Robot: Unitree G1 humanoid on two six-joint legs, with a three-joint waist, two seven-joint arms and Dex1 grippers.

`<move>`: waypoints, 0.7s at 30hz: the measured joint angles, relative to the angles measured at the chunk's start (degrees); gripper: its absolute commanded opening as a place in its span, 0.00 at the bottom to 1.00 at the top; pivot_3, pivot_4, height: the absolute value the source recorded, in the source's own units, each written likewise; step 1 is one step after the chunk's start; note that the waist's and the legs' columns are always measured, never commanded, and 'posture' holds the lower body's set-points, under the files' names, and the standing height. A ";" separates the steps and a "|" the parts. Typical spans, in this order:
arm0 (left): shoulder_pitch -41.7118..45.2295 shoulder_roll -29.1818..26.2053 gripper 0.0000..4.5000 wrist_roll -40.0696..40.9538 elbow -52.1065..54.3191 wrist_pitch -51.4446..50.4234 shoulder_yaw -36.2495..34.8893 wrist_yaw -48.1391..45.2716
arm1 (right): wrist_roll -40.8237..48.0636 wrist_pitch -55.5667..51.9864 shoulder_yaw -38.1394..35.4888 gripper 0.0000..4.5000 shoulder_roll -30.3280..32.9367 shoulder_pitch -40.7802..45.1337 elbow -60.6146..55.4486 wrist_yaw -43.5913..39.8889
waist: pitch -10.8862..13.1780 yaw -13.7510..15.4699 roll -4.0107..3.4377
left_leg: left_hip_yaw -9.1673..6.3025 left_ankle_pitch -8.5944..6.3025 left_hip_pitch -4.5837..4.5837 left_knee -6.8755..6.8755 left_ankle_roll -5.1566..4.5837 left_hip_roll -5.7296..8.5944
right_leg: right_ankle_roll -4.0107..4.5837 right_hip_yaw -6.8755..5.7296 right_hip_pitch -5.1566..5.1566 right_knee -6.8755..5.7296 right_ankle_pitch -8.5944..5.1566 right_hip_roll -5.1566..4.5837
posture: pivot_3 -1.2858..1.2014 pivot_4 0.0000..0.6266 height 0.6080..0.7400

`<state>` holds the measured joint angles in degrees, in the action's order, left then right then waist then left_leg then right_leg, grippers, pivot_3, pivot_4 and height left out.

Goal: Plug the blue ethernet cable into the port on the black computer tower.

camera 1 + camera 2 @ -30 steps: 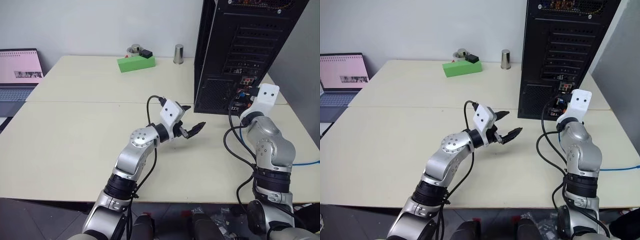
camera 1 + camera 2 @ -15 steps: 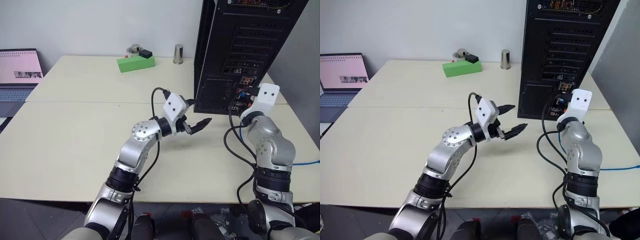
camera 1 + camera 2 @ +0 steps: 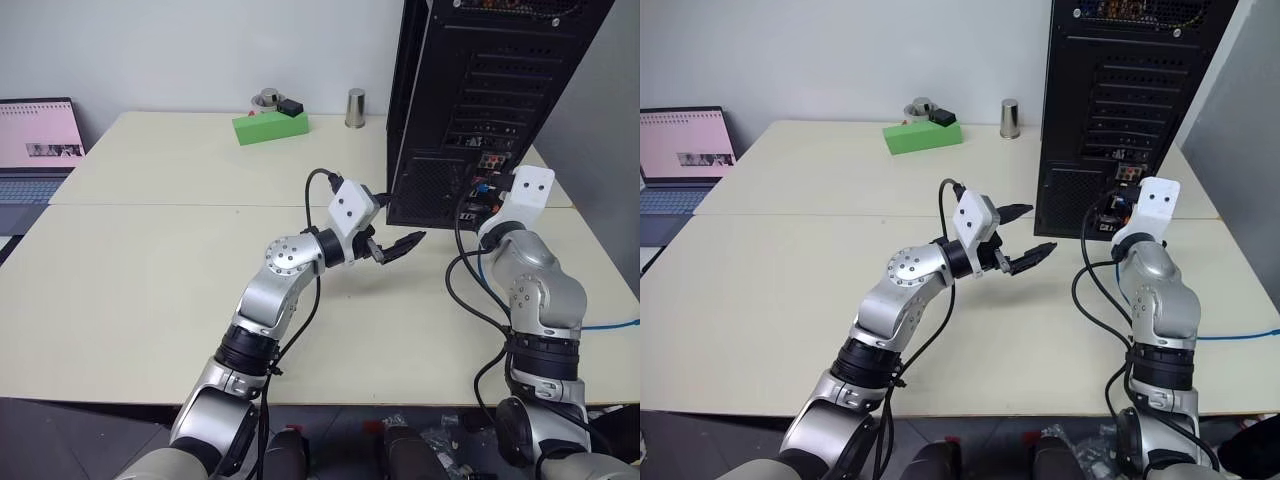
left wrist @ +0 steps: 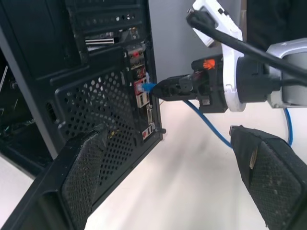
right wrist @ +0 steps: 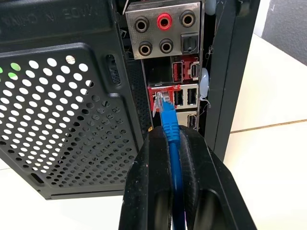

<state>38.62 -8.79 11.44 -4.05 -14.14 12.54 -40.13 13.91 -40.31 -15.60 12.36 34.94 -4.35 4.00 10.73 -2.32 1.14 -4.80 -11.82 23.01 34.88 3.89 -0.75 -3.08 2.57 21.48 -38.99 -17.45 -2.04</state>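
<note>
The right gripper (image 5: 173,143), fingers clenched on the blue ethernet cable (image 5: 169,122), aims its plug away — lengthwise into the black computer tower (image 5: 62,105) — while the left gripper (image 4: 177,158) hovers with fingers spread.

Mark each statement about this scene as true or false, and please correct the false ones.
1. The right gripper is shut on the blue ethernet cable. True.
2. The left gripper holds the cable. False: it is open and holds nothing.
3. The cable's plug is at a port on the black computer tower. True.
4. The green box lies beside the laptop. False: it lies far from it, nearer the tower.
</note>
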 measured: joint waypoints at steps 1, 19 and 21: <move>0.00 -0.01 0.96 0.00 -0.01 0.04 -0.03 -0.02 | -0.04 0.01 0.00 0.00 -0.01 0.03 0.04 0.04 | 0.00 0.00 0.00 | 0.00 0.00 0.00 0.00 0.00 0.00 | 0.00 0.00 0.00 0.00 0.00 0.00 | 0.52 0.24 1.00; 0.00 0.28 0.96 -0.06 -0.66 0.83 -0.39 0.01 | -1.48 1.40 0.67 0.00 -2.51 2.91 3.29 2.31 | 0.00 -0.65 0.00 | 0.02 0.00 0.00 0.00 0.00 -0.01 | 0.00 0.03 0.03 -0.02 0.00 0.00 | 0.52 0.24 1.00; 0.00 0.28 0.96 -0.07 -0.66 0.83 -0.39 0.02 | -1.51 1.91 0.83 0.00 -2.71 3.09 3.76 2.33 | 0.00 -0.82 0.00 | 0.02 0.00 -0.01 0.00 0.00 -0.01 | 0.00 0.03 0.02 -0.03 0.00 0.00 | 0.52 0.24 1.00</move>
<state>38.62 -8.50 11.38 -4.71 -13.31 12.15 -40.11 12.41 -38.41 -14.76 9.65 38.03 -0.58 6.33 10.73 -3.15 1.13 -4.78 -11.82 23.00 34.88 3.89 -0.76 -3.08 2.60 21.50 -39.02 -17.44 -2.04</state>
